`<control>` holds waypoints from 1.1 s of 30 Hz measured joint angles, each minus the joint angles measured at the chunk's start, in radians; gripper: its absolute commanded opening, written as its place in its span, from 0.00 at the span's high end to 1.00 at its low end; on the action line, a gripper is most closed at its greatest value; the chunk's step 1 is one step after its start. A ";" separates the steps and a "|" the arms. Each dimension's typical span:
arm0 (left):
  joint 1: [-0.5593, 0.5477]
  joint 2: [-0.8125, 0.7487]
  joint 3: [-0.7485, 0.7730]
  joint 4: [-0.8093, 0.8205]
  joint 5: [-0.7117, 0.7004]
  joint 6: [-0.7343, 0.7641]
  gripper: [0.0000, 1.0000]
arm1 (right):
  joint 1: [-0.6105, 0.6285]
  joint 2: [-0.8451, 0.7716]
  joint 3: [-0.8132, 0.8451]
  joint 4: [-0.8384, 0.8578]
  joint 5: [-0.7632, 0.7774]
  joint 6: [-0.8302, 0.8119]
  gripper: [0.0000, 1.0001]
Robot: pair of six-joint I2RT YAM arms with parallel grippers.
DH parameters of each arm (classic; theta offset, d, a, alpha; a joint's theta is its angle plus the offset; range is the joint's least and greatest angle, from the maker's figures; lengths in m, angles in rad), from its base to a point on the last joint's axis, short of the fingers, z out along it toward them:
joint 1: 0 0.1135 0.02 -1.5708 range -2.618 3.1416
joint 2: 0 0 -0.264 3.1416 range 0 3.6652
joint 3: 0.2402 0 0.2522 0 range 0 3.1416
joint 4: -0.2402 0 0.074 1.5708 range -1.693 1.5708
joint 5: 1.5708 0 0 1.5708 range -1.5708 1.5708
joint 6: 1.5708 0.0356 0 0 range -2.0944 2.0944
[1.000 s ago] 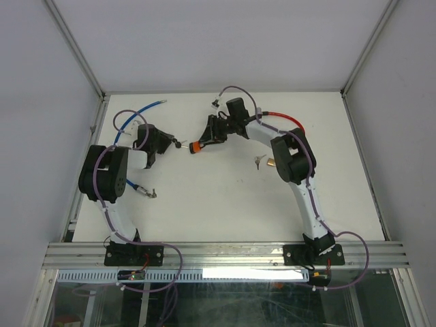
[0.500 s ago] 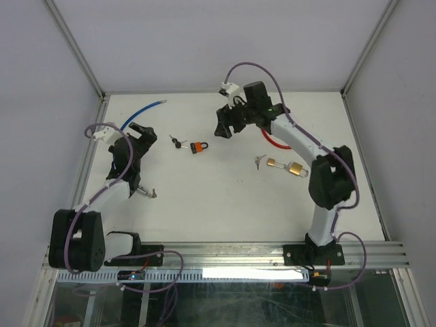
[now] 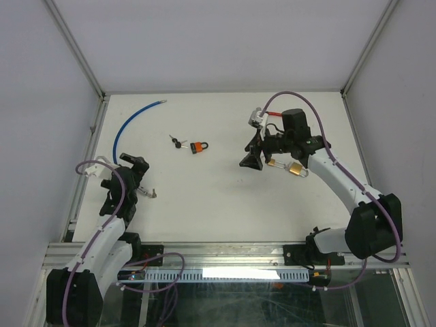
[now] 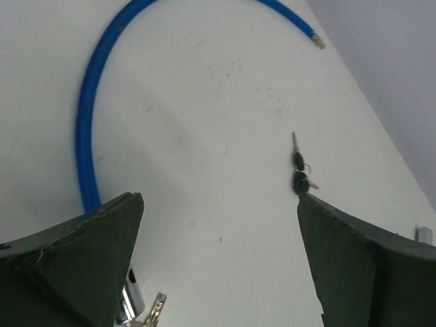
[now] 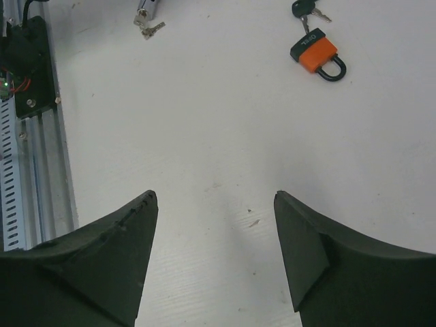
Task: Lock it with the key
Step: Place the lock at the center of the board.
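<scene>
Backs off with left gripper (image 4: 218,204) and right gripper (image 5: 214,197) both open, empty; leaves orange padlock (image 5: 315,53) well ahead, likely locked

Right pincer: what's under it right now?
Under the right pincer, the wrist view shows only bare table between open fingers. From above, a brass padlock lies behind it, partly covered by the arm.
</scene>
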 measured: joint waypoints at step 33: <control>0.000 0.486 0.254 -0.532 -0.188 -0.328 0.62 | -0.053 0.036 -0.021 0.077 -0.117 0.065 0.29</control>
